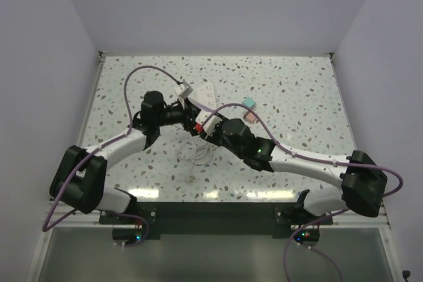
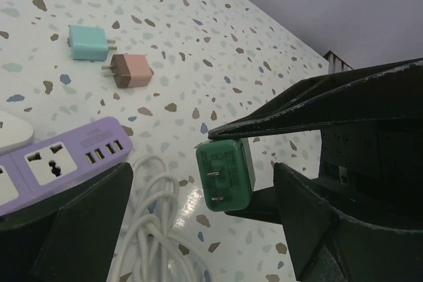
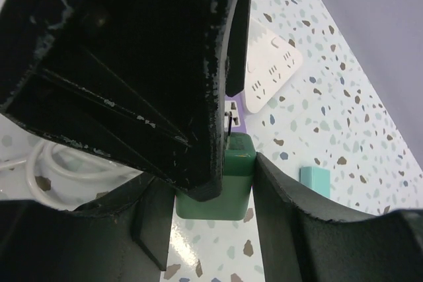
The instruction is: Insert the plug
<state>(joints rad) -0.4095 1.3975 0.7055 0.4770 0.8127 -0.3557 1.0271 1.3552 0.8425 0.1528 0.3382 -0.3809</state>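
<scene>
1. Viewing the top camera first: my left pincer and right pincer meet close together over the middle of the table, just in front of the white power strip. The plug is hidden under the arms here, and this view does not show either pincer's state.
2. Left wrist view: the fingers of my right pincer are clenched on the green plug. It is held clear of the table with its two flat prongs bare. The purple power strip lies near on the left, apart from the plug, and a coiled white cable lies beside the strip. My left pincer is released, its fingers wide apart and grasping nothing.
3. Right wrist view: the green plug sits clamped between my right fingers. A black mass, probably the left pincer, fills the upper frame.
4. Progress, as judged: the pick-up is done. The prongs are in no socket, so aligning and pressing home remain.
5. Writing: the plug face carries faint marks too small to read. The teal adapter and brown adapter show no label.
</scene>
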